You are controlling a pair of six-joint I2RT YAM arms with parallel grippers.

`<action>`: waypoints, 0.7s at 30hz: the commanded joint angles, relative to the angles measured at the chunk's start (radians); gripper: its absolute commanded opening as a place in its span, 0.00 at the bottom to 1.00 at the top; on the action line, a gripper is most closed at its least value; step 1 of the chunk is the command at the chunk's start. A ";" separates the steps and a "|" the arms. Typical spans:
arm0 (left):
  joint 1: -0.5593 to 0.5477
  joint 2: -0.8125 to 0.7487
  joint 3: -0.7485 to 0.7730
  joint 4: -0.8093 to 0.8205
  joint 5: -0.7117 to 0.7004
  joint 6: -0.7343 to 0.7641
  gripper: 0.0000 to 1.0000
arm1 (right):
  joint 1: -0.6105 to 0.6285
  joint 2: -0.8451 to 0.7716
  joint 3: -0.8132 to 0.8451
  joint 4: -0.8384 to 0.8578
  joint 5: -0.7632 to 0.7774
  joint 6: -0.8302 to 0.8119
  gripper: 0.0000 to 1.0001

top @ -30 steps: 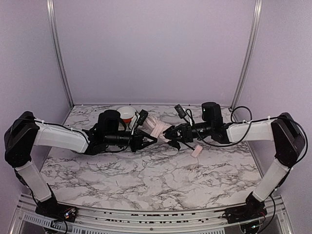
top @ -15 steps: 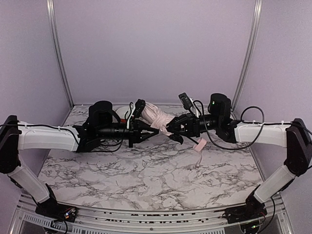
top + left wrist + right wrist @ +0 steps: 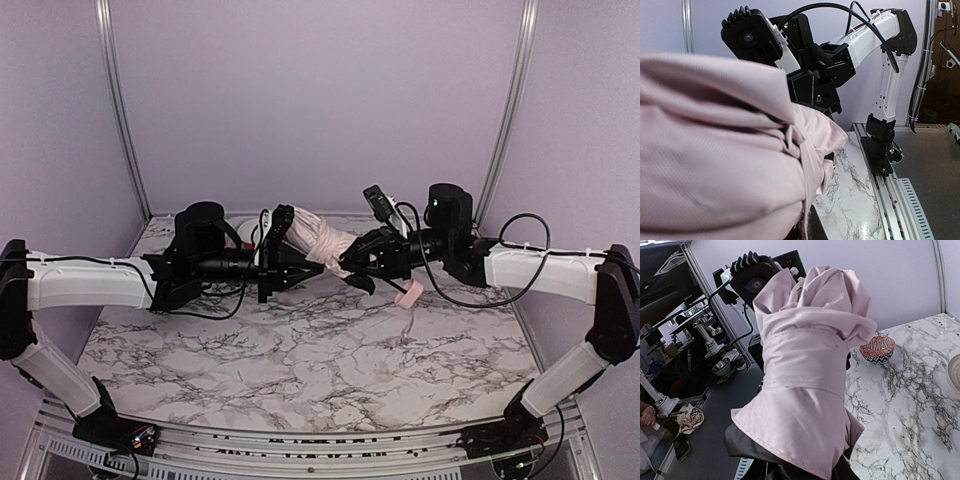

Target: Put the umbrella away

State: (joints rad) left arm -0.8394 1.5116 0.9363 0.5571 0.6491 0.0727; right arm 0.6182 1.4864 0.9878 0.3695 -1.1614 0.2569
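Note:
The umbrella (image 3: 322,243) is a pale pink bundle with black lining, held tilted above the marble table (image 3: 300,350) between both arms. My left gripper (image 3: 287,266) is shut at the strap around its middle. From the other side my right gripper (image 3: 352,262) is shut on its right end. A small pale pink piece (image 3: 410,294) dangles below the right gripper on a thin cord. Pink fabric (image 3: 715,150) fills the left wrist view and hides those jaws. In the right wrist view the fabric (image 3: 810,380) and its black lining cover my fingers.
A white bowl (image 3: 245,234) stands at the back of the table behind the left arm. In the right wrist view a red patterned bowl (image 3: 877,349) sits on the marble, with another pale rim (image 3: 955,371) at the right edge. Lilac walls enclose the table.
Both arms have risen and spread their elbows outward, carrying the umbrella up off the table. The dangling pink piece rose with them.

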 commanded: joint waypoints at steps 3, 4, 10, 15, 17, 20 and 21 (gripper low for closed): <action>0.040 0.032 0.010 -0.230 -0.125 0.133 0.00 | 0.094 -0.127 0.146 -0.072 -0.183 -0.206 0.00; 0.041 0.029 0.013 -0.230 -0.148 0.154 0.00 | 0.098 -0.133 0.142 -0.071 -0.184 -0.206 0.00; 0.066 0.057 0.086 -0.230 -0.163 0.134 0.09 | 0.122 -0.144 0.132 -0.064 -0.173 -0.219 0.00; 0.068 0.090 0.106 -0.230 -0.158 0.100 0.19 | 0.124 -0.155 0.131 -0.054 -0.149 -0.226 0.00; 0.069 0.086 0.095 -0.230 -0.183 0.098 0.19 | 0.124 -0.163 0.129 -0.061 -0.135 -0.239 0.00; 0.071 0.082 0.064 -0.230 -0.246 0.100 0.31 | 0.122 -0.172 0.125 -0.069 -0.119 -0.249 0.00; 0.072 0.082 0.051 -0.230 -0.265 0.101 0.38 | 0.121 -0.176 0.125 -0.068 -0.112 -0.251 0.00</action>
State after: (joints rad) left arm -0.8101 1.5394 1.0348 0.4656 0.5941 0.2508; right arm 0.6445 1.4055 1.0389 0.1749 -1.0218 0.1074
